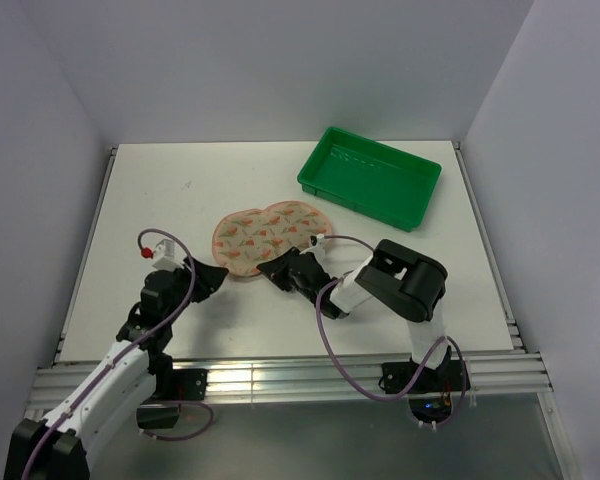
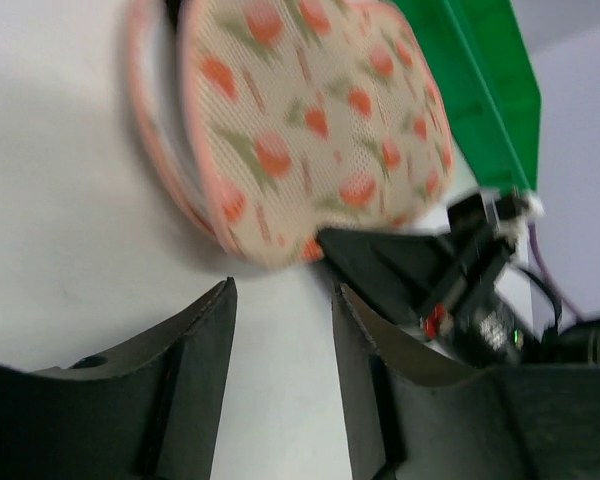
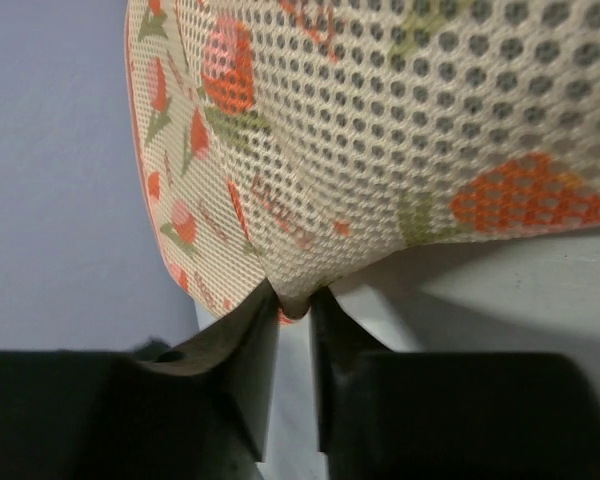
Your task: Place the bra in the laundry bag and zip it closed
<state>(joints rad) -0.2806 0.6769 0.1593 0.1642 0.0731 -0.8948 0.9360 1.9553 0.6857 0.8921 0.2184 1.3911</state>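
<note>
lab: bare-walled booth (image 1: 280, 60), alu-frame table (image 1: 160, 200)

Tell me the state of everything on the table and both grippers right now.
laundry bag, lying flat, near edge pinched, zip state unclear
bra, not visible in any view
green tray, upright, looks empty
left gripper, open, holding nothing, just short of the bag
right gripper, shut on the laundry bag's edge

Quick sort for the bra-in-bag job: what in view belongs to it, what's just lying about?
Job: laundry bag, right jaws pinching its near edge; left jaws open close by, not touching it. No bra visible.
Lying about: green tray, back right of the table.
</note>
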